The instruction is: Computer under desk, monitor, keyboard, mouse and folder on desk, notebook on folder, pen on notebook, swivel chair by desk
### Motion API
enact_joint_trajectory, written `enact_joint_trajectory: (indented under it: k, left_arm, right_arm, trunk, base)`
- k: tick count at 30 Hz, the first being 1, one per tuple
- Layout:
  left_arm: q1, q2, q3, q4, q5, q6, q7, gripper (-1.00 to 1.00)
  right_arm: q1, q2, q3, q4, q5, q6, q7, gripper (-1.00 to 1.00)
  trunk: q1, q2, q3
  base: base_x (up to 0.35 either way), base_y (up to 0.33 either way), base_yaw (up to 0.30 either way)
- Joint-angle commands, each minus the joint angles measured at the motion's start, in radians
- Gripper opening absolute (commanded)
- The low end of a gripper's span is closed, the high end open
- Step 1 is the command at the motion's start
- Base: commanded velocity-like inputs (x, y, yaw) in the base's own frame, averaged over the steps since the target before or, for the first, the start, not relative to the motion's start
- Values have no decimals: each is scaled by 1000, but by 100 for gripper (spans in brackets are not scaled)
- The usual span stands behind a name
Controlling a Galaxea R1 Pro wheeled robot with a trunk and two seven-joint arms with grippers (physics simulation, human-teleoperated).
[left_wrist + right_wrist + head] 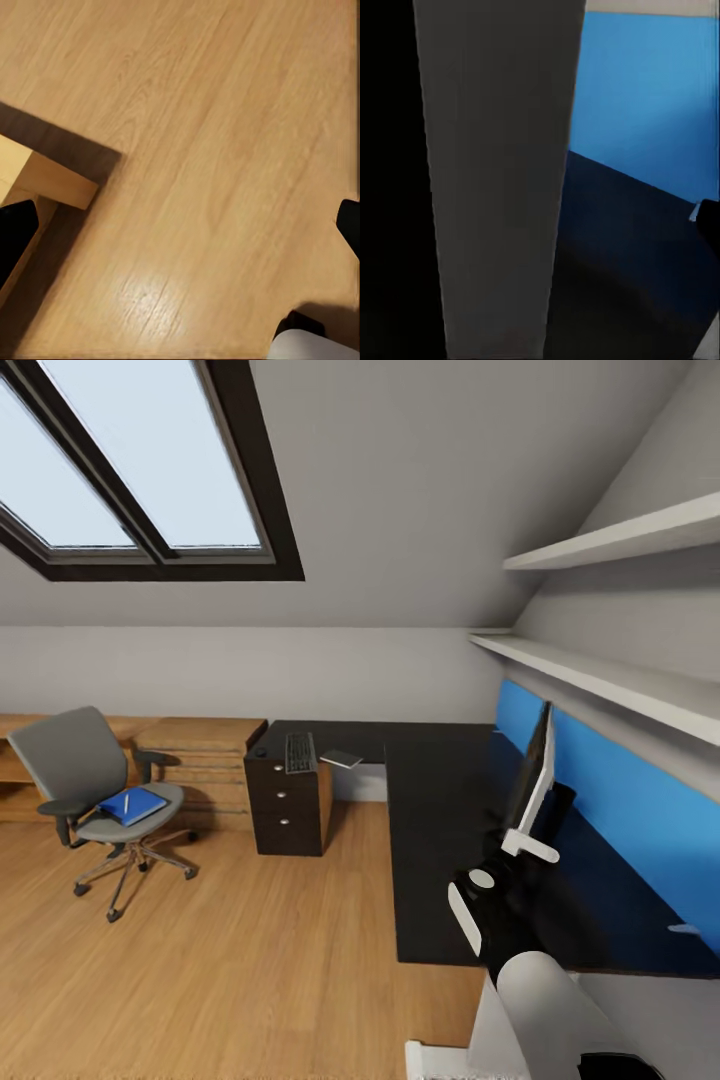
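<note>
The monitor (535, 780) stands edge-on on the black desk (440, 840) at the right, in front of the blue panel (620, 800). My right gripper (520, 850) is open at the monitor's near edge, which fills the right wrist view as a grey slab (495, 187). Farther back on the desk lie the keyboard (299, 752), a small dark mouse (262, 752) and a thin grey notebook (341, 759). At the left, the swivel chair (70, 760) carries the blue folder (140, 807) with the pen (126, 801) on it. My left gripper (180, 232) hangs open over the floor. The computer is out of view.
A black drawer unit (288, 810) stands under the desk's far end, with low light-wood shelving (200, 760) beside it. Two white wall shelves (610, 680) run above the desk. The corner of a light-wood piece (45, 176) sits by my left gripper. Wood floor (250, 960) spreads between chair and desk.
</note>
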Motion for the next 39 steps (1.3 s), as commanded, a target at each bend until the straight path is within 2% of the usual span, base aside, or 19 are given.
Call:
enact_joint_trajectory:
  k: [1,15,39]
  left_arm:
    - [-1,0,-3,0,10,-4,-1,100]
    - [-1,0,-4,0,10,-4,-1,100]
    - [-1,1,-4,0,11,-5,-1,100]
  right_arm:
    - [-1,1,-4,1,0,-5,0,100]
    - [-1,2,-3,2,0,-5,2,100]
    - [-1,4,4,2,0,-5,4,100]
  trunk:
    - [0,-1,-2]
    - [0,-1,-2]
    - [0,-1,-2]
  base:
    - [-179,-236,0]
    - [-178,-181,0]
    - [-207,-8,0]
